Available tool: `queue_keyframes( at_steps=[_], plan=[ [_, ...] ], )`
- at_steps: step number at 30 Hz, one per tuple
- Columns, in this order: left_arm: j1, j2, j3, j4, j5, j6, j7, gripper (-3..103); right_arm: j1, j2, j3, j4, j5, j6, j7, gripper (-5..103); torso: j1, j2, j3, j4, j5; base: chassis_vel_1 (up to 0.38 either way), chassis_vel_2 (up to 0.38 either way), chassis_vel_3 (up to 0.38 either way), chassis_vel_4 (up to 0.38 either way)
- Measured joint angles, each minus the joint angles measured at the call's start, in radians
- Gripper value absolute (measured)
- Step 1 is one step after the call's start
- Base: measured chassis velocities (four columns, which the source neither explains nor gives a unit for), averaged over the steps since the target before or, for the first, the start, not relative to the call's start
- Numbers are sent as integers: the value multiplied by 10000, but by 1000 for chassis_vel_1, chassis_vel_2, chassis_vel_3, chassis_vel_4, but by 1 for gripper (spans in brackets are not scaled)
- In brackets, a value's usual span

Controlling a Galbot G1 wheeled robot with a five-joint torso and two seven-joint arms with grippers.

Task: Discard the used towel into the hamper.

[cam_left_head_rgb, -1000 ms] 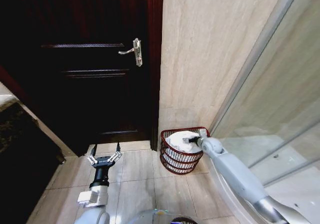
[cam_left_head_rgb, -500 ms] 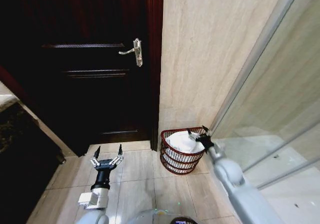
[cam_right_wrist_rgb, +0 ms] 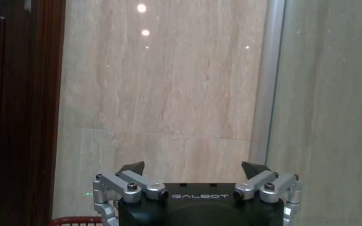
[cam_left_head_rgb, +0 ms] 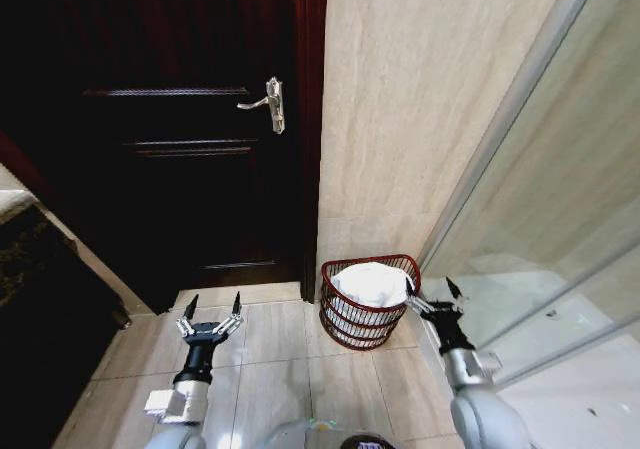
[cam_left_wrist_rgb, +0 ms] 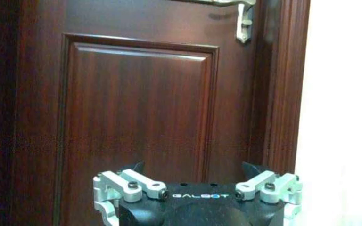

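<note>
— Where's the right gripper at?

— Just beside the hamper, on the shower side, raised off the floor. Its two dark fingertips are spread wide, with nothing between them.

— And the towel?

— The white towel lies bunched inside the hamper, filling its top up to the wavy red-brown rim. The gripper is clear of it, not touching cloth or wire.

— The other arm?

— The left gripper hangs low over the pale floor tiles in front of the dark wooden door, well apart from the hamper. Its fingers are splayed too, holding nothing.

— What's around the hamper?

— It sits on the tiles in the corner, against the beige stone wall, between the door frame and the glass shower screen. A metal post edges that glass. Nothing stands between the right gripper and the hamper; from the right wrist camera a sliver of red rim peeks in beside the gripper body.

— Anything on the door?

— A silver lever handle on its plate, near the frame. Off to the robot's left there's a dark cabinet or counter; I can't tell which.

— Any writing?

— "GALBOT" in small pale letters on the black body of each gripper, readable in both wrist cameras. Nothing else legible.
</note>
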Motion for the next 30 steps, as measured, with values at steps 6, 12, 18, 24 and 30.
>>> queue_keyframes(
  at_steps=[6, 12, 18, 24, 30],
  plan=[
    [-3, 234, -7, -68, 26, 100, -46, 100, -232, 145, -63, 566, -56, -71, 22, 100, 1, 0, 0, 2, 2, 0, 0, 0, 0],
    [4, 246, -155, -93, -20, 58, -88, 100, -98, -38, -70, 786, 39, -545, 129, 100, 2, 0, 1, 2, 3, 0, 0, 0, 0],
    [-20, 215, -260, 62, -62, -81, -92, 100, -6, -200, -296, 767, 55, -804, 218, 100, 1, 0, 1, 3, 3, 9, 6, 5, 5],
    [-75, 175, -302, 297, -37, -178, -85, 100, 187, -357, -421, 686, 78, -1003, 309, 100, 1, 0, 1, 1, 3, 18, 23, 12, 12],
    [-132, 52, -229, 372, 5, -258, -77, 100, 171, -508, -507, 531, 89, -998, 357, 100, 1, 0, 1, 2, 3, 6, 8, 4, 3]
  ],
)
